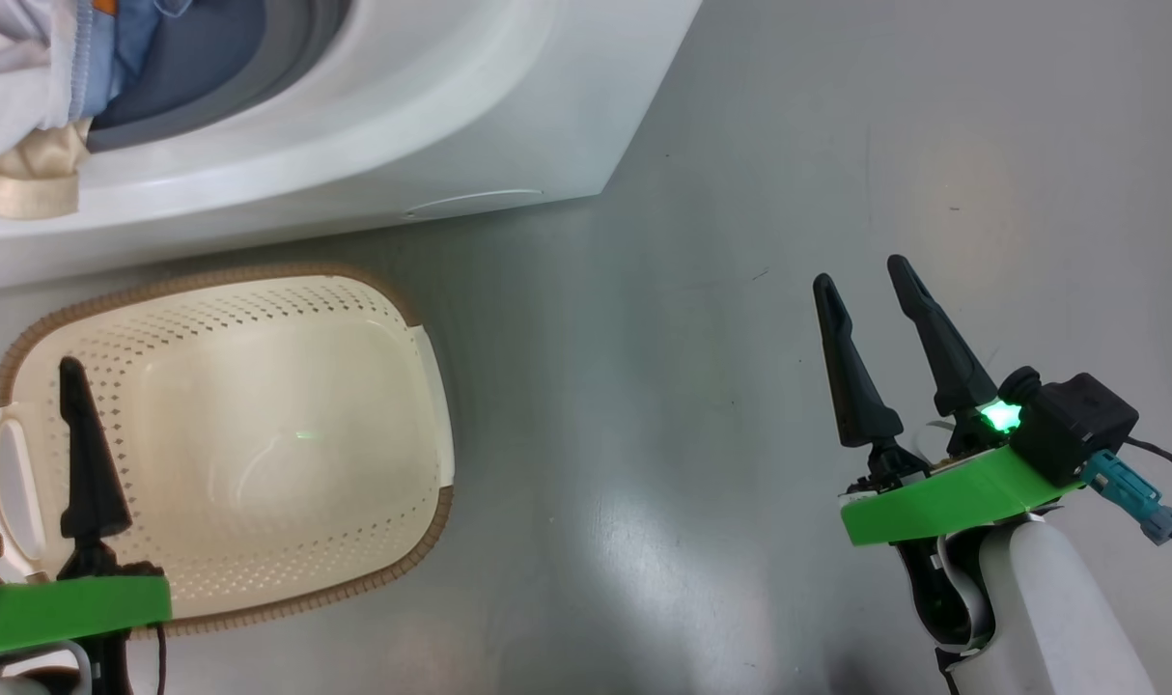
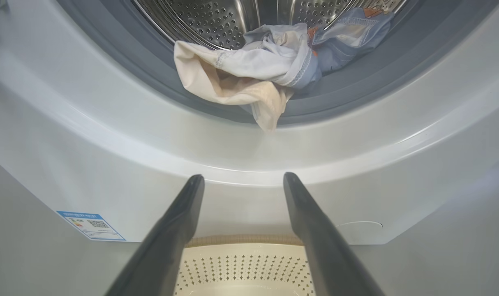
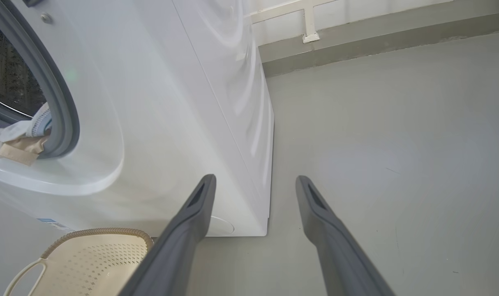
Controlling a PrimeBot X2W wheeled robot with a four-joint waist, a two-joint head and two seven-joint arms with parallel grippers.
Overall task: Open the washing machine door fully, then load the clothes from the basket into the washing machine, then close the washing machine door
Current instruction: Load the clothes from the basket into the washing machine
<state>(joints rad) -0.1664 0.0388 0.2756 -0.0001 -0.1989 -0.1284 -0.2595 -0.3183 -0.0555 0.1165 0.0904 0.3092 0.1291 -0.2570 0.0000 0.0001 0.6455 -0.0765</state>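
Clothes limp, light, spilling over the washing machine seal; I'd pinch the dangling cream fold. My left gripper and right gripper both gape, holding nothing.

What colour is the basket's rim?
Brown, woven-look rim around the cream perforated plastic basket; shows best in the head view.
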